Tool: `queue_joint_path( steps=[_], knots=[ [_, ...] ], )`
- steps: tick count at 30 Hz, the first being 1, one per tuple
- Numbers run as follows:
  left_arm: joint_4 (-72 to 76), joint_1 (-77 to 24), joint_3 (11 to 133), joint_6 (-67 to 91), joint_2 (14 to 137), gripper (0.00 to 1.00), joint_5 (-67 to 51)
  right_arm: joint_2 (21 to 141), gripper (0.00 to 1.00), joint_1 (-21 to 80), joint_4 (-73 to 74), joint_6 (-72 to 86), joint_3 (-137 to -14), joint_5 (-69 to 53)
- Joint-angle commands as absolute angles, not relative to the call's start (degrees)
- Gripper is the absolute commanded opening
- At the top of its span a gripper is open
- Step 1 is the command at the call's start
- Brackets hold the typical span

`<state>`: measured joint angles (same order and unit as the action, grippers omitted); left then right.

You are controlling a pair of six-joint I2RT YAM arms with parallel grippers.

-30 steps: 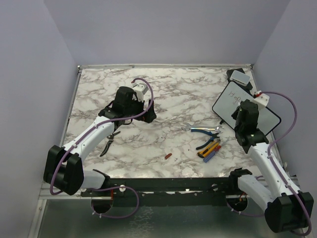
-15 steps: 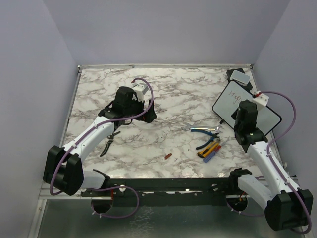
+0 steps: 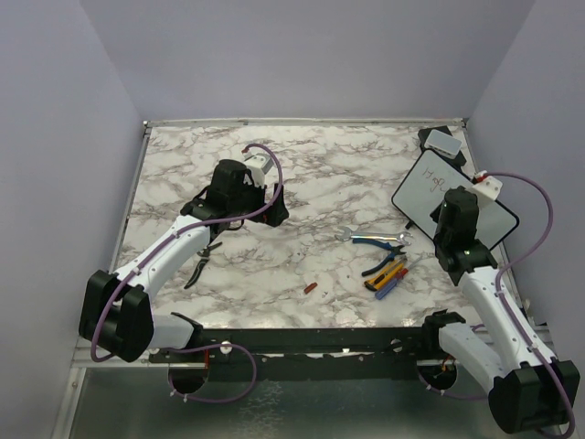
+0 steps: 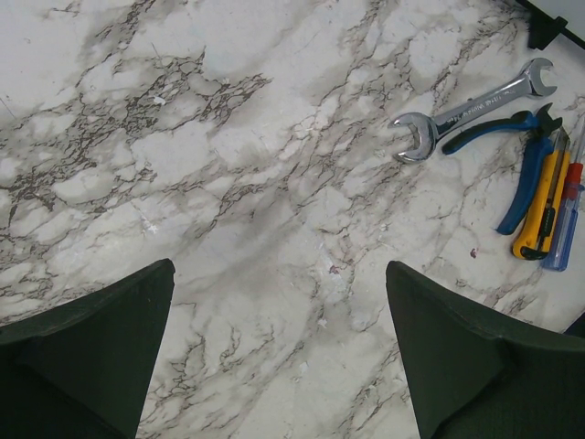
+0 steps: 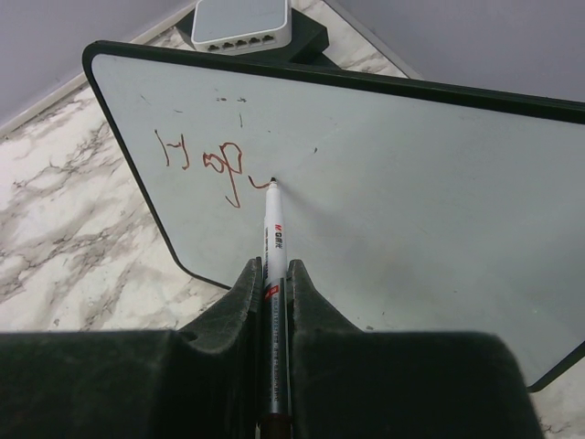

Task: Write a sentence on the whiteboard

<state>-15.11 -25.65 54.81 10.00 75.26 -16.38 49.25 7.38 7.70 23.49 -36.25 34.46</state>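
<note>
The whiteboard (image 3: pixel 430 187), white with a thin black frame, lies at the right of the table; the right wrist view shows it (image 5: pixel 411 192) with red handwriting at its upper left. My right gripper (image 5: pixel 274 270) is shut on a white marker (image 5: pixel 273 233), whose tip touches the board just right of the last red letter. In the top view the right gripper (image 3: pixel 454 212) hangs over the board. My left gripper (image 3: pixel 239 187) is open and empty above bare marble at the left-centre; its fingers (image 4: pixel 91 347) show in the left wrist view.
A grey-white block on a black base (image 3: pixel 441 141) stands at the back right corner. A wrench (image 3: pixel 370 236), blue pliers (image 3: pixel 382 245), a yellow knife and a screwdriver lie mid-right. Black shears (image 3: pixel 203 261) lie by the left arm. A small red cap (image 3: pixel 311 288) lies near the front.
My right gripper has shifted slightly to the right over the whiteboard with the marker. The left arm has not moved.
</note>
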Motion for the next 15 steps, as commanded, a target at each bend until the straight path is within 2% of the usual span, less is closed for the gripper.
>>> queue_joint_path(
  steps=[1,15],
  knots=[
    [-14.3,-26.2,54.1,9.4,73.9,0.99,-17.6,49.2,0.0,6.9,6.5,22.6,-35.3,36.1],
    [-14.3,-26.2,54.1,9.4,74.1,0.99,-17.4,51.0,0.0,6.9,3.5,21.4,-35.1,33.2]
  ],
)
